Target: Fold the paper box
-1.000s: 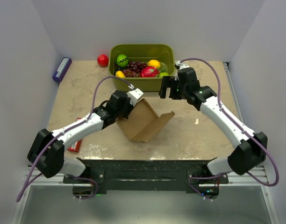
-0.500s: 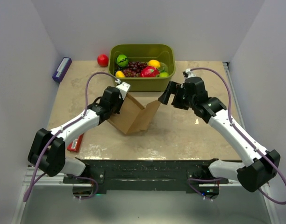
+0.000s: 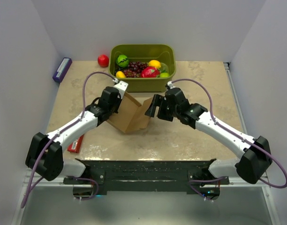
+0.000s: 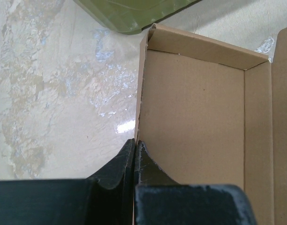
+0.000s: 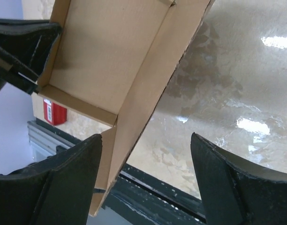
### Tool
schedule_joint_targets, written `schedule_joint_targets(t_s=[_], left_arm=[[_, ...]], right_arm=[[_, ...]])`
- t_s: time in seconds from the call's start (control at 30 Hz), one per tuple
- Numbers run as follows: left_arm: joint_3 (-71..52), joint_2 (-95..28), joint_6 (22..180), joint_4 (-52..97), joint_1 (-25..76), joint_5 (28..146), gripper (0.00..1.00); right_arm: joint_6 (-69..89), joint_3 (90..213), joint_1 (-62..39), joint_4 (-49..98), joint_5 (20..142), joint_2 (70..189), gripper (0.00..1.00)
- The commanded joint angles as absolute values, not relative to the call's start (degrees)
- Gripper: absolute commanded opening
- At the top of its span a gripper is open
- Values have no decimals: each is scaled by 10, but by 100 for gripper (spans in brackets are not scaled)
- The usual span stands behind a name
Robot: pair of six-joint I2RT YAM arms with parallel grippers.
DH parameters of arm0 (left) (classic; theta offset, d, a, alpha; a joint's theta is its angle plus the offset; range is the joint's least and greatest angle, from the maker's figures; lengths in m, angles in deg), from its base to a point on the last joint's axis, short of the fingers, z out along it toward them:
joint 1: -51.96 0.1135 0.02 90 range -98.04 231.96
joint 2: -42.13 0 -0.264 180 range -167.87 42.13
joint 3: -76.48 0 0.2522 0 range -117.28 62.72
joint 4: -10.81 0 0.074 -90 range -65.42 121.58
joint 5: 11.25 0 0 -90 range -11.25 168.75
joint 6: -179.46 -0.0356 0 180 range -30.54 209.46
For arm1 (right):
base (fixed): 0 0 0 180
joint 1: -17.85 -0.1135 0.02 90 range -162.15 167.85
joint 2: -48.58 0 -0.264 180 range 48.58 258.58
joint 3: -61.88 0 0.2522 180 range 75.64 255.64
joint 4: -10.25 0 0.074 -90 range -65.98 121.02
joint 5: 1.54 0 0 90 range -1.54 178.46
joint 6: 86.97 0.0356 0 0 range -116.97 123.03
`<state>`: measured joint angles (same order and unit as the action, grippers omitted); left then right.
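**A:** Just walked in. Where's the box (image 3: 129,115) at?

**B:** Middle of the bench (image 3: 200,136), just in front of the green tub (image 3: 134,85). It's stood up on edge and half open like a book. The left pincer (image 3: 120,93) is closed tight on the top edge of one wall. Its wrist view shows it pinched flat on the card (image 4: 135,145), with only the sheet between. The right pincer (image 3: 153,107) is spread wide and straddles the loose panel. I can't see it gripping anything.

**A:** How's that thing going to handle, you reckon?

**B:** Looks like plain thin cardboard, so I'd guess very light. The panels should be fairly stiff, but it'll be floppy at every crease. The bench looks glossy too, so a one-sided push probably slides or swings the whole box instead of folding it. That's why the left hold matters, imo.

**A:** Best place to grab?

**B:** I'd take it by an edge close to a crease. Squeezing mid-panel would likely bow or dent it. I'd go gentle as well, since flaps like these tear or kink easily.
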<state>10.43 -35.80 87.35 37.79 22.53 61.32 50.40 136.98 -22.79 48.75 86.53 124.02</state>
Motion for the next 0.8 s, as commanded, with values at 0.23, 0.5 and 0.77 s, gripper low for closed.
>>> schedule_joint_targets(t_s=[0.23, 0.5, 0.77], left_arm=[[100, -322, 873, 356, 221, 587, 2], [114, -294, 871, 335, 218, 615, 56], [106, -252, 876, 315, 223, 685, 88]], right_arm=[[486, 1381, -228, 445, 900, 1284, 34], [432, 1416, -228, 500, 954, 1303, 0], [328, 1519, -228, 589, 936, 1338, 0]])
